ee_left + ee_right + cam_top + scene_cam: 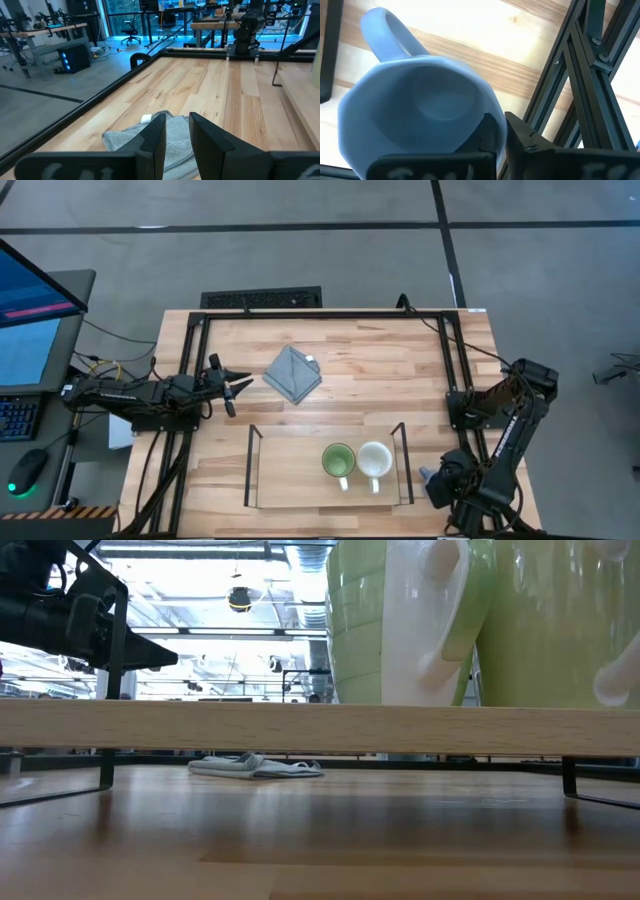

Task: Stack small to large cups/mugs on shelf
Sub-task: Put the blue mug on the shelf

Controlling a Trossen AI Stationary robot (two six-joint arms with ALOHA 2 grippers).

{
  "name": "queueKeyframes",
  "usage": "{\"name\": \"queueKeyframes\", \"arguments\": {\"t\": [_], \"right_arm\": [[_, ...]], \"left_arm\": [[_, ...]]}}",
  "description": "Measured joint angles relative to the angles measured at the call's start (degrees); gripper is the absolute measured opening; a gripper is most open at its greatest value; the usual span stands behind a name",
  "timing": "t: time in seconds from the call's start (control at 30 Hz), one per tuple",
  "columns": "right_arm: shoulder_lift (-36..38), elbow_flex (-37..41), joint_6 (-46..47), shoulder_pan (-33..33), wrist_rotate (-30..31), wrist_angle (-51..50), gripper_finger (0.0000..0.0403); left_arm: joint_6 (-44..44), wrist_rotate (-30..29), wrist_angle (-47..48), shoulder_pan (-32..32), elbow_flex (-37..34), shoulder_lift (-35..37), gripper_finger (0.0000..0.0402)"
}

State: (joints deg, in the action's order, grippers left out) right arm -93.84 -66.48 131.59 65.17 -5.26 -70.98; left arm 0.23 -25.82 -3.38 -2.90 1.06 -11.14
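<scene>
Grey concrete floor [300, 250], blue-lit computer tower [131, 34]

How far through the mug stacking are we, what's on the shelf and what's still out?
Done: the green mug and cream-white mug stand side by side on the shelf. In hand: the right tool is shut on the rim of the blue-grey mug, off the shelf's right end by the table frame. Left: placing that mug on the shelf. The left tool waits near the grey cloth.
</scene>
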Motion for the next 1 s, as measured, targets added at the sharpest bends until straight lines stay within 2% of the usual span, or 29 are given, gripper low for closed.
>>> {"name": "queueKeyframes", "arguments": {"t": [0.5, 1.0], "right_arm": [[-0.08, 0.11, -0.23, -1.24, -0.56, -0.7, 0.0027], [3.0, 0.46, -0.03, -4.22, 0.57, -8.07, 0.002]], "left_arm": [[0.0, 0.0, 0.02, -0.02, 0.0, -0.02, 0.0076], [-0.02, 0.0, 0.04, 0.0, 0.0, -0.02, 0.0076]]}}
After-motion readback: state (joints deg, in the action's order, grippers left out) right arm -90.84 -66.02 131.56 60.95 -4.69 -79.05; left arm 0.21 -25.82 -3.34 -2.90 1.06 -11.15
